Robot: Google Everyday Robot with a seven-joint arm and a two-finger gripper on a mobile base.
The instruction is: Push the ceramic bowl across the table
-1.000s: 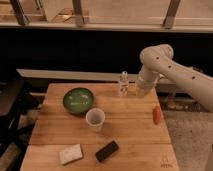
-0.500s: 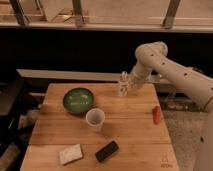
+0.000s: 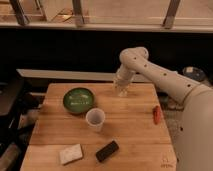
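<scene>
Near the ceramic bowl (image 3: 78, 99), the end effector (image 3: 121, 89) points down.

A white cup (image 3: 95, 119) stands midway on the bench (image 3: 131, 131). At the near edge lie a pale sponge (image 3: 70, 153) and, to its right, a black block (image 3: 107, 150). A red item (image 3: 157, 114) lies at the right edge. The gripper (image 3: 121, 89) hangs over the far edge.
</scene>
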